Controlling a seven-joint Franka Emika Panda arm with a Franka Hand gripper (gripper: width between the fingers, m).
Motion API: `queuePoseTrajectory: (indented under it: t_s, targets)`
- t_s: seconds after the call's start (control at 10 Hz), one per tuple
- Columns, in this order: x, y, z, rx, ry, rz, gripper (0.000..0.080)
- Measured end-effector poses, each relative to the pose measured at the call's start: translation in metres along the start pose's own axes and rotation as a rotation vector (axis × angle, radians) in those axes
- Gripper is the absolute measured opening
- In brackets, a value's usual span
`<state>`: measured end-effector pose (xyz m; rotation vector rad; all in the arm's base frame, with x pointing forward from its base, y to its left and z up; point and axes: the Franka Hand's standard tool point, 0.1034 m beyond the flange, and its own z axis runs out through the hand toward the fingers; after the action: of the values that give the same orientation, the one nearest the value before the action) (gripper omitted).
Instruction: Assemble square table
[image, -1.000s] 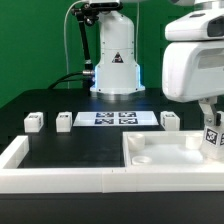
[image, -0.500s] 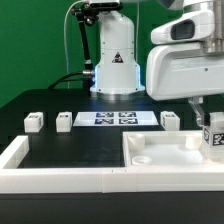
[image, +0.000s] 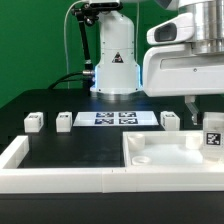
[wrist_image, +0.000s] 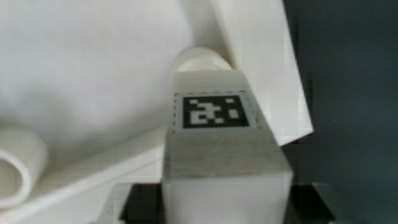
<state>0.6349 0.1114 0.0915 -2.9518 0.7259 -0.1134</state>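
Exterior view: three legs (image: 34, 121) (image: 65, 120) (image: 170, 120) loose; hand (image: 207, 120) grasps fourth leg (image: 212, 137) over one slab (image: 160, 150).

Arm (image: 185, 65) swung toward the exterior view's left, tilted leg (image: 212, 138) now squared upright

The white square tabletop (image: 175, 150) lies flat at the exterior view's right, with its rounded recesses facing up. Behind it lie the first leg (image: 34, 121), the second leg (image: 65, 120) and the third leg (image: 169, 120), well apart. The fourth leg (image: 212, 137) is upright over the tabletop's right side, its tag facing forward.
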Motion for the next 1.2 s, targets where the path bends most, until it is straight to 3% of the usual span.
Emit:
queuePoseTrajectory:
  t_s: [0.3, 0.8, 1.2]
  targets:
    - [-0.0008, 0.0027, -0.0003, 0.003, -0.009, 0.253, 0.0291]
    - [-0.0074, 0.0019, 0.0001, -0.017, -0.021, 0.712, 0.0292]
    - [-0.0092, 0.0016, 0.0012, -0.013, -0.036, 0.812, 0.0292]
